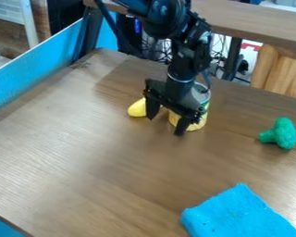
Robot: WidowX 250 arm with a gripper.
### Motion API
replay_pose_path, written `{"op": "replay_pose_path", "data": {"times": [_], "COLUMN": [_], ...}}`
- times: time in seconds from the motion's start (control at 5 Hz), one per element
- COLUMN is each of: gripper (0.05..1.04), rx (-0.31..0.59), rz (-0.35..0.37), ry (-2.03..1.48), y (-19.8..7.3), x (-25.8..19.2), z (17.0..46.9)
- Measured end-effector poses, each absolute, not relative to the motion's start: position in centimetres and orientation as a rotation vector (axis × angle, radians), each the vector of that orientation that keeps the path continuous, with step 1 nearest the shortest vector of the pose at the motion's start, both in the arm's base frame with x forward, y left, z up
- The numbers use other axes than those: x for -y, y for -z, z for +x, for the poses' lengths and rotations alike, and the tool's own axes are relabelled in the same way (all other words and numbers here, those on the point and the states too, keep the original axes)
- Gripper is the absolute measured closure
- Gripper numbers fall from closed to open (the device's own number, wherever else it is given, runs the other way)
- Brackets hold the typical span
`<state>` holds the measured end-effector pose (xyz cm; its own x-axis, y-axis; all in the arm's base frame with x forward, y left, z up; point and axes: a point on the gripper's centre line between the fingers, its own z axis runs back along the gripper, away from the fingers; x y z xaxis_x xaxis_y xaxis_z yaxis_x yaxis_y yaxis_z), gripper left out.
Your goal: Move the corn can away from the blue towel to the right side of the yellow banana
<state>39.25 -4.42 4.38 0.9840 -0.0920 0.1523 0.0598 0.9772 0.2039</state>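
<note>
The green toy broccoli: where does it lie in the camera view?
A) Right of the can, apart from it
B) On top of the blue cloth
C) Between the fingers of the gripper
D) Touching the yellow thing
A. The green toy broccoli lies right of the can, with table showing between them.

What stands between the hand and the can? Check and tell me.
Nothing visible does: the open hand overlaps the can in this view. The yellow object sits to the picture's left of the can, partly behind one finger. Whether hand and can touch, I cannot tell.
</note>
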Motion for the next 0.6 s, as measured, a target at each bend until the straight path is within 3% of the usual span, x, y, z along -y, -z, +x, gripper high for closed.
{"op": "replay_pose_path", "data": {"times": [0.2, 0.4, 0.6], "gripper": [0.083, 0.083, 0.083], "rx": [0.153, 0.142, 0.180], "rz": [0.192, 0.148, 0.079], "ry": [0.086, 0.100, 0.122], "y": [-4.3, -5.3, -8.9], "x": [4.5, 4.8, 5.1], "z": [39.1, 36.9, 32.7]}}
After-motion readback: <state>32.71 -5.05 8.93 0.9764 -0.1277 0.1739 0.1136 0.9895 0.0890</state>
